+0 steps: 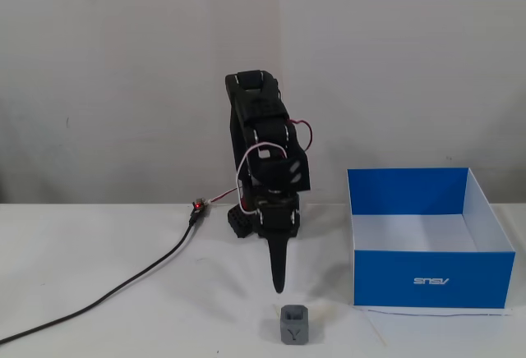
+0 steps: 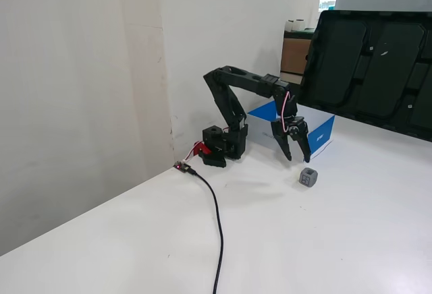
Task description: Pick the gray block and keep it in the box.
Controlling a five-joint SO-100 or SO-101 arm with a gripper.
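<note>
The gray block (image 1: 295,325) sits on the white table near the front edge, a dark Y mark on its facing side; in the other fixed view the gray block (image 2: 308,177) lies just in front of the box. My gripper (image 1: 277,286) points down, its tip a little behind and left of the block and above the table. From the side, my gripper (image 2: 298,160) shows two fingers with a gap between them, holding nothing. The blue box (image 1: 434,280) with a white inside stands to the right, and the box (image 2: 324,134) is behind the gripper in the side view.
The arm's base (image 1: 261,220) stands at the back against the wall. A black cable (image 1: 123,286) runs from it to the front left. A large black panel (image 2: 368,65) leans at the back right in the side view.
</note>
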